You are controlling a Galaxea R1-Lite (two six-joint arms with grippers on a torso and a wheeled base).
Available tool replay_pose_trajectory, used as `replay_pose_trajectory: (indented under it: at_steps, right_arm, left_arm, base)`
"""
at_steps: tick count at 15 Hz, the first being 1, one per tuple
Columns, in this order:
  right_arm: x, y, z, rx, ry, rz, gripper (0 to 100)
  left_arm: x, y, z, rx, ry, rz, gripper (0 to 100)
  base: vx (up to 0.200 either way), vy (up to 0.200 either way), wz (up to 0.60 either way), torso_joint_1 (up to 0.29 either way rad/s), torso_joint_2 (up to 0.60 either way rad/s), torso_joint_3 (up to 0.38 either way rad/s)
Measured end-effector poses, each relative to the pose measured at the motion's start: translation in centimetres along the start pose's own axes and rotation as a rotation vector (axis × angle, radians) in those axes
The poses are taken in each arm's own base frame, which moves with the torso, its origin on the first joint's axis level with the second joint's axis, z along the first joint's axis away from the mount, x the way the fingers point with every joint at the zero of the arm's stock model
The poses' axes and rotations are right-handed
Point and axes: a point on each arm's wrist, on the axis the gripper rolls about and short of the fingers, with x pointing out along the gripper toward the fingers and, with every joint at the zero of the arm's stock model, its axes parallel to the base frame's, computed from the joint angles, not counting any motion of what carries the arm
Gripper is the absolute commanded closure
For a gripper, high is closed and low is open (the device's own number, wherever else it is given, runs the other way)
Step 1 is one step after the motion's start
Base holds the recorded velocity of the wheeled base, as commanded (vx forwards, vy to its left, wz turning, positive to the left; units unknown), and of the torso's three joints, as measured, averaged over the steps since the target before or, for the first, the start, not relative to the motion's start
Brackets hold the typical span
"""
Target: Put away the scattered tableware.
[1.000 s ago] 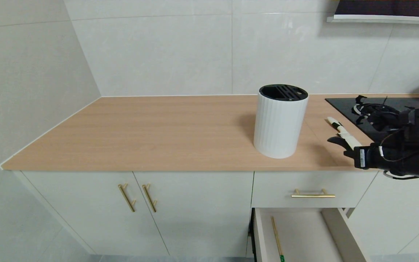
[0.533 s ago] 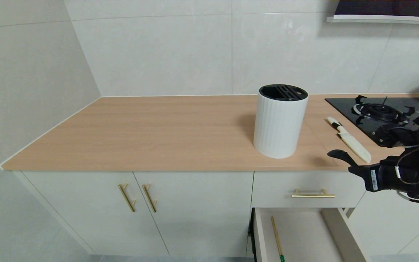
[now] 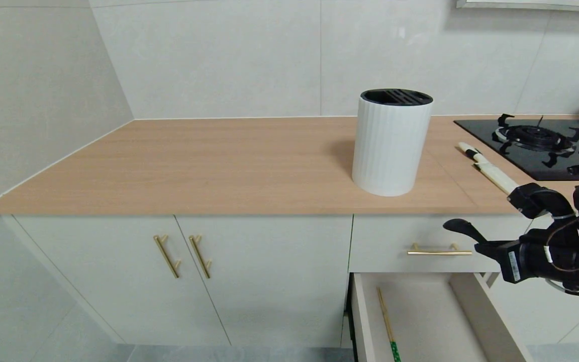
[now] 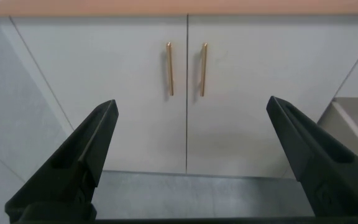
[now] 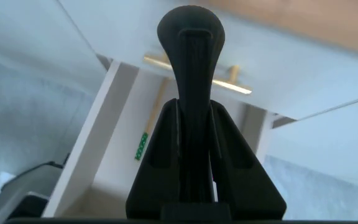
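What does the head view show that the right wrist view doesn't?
Head view adds the knife lying on the countertop near the white knife holder, plus the stove. Right wrist view adds a close look at the right gripper, fingers shut on a black spoon. Both show the open drawer, the chopsticks in it and the gold handle above.

No text, number or sign can be read. A small white sticker (image 3: 514, 261) on the side of the right gripper (image 3: 458, 229) carries dark print too small to make out, and the green end of the chopstick (image 3: 384, 314) lying in the open drawer (image 3: 475, 317) bears pale marks that are likewise illegible.
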Motion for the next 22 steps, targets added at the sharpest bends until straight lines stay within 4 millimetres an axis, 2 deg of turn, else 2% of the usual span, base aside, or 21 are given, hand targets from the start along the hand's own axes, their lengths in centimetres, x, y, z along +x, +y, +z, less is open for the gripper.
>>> replay_pose_trajectory:
  at_steps: [4,11,15,22]
  right_arm:
    - [0.2,1.1,-0.9,-0.05,0.032,0.056,100]
    - [2.8,2.2,-2.9,-0.081,0.147,0.11,100]
    - [4.9,2.1,-3.2,-0.074,0.121,0.1,100]
    - [7.4,0.9,-4.0,-0.015,0.096,0.052,100]
  left_arm:
    - [0.0,0.0,0.0,0.0,0.0,0.0,0]
    - [0.0,0.0,0.0,0.0,0.0,0.0,0]
    - [0.0,0.0,0.0,0.0,0.0,0.0,0]
    - [0.0,0.0,0.0,0.0,0.0,0.0,0]
  base:
    - [0.0,0.0,0.0,-0.177,0.48,0.294]
    - [0.0,0.0,0.0,-0.151,0.47,0.311]
    - [0.0,0.0,0.0,-0.073,0.37,0.276]
    - [0.0,0.0,0.0,-0.006,0.03,0.02]
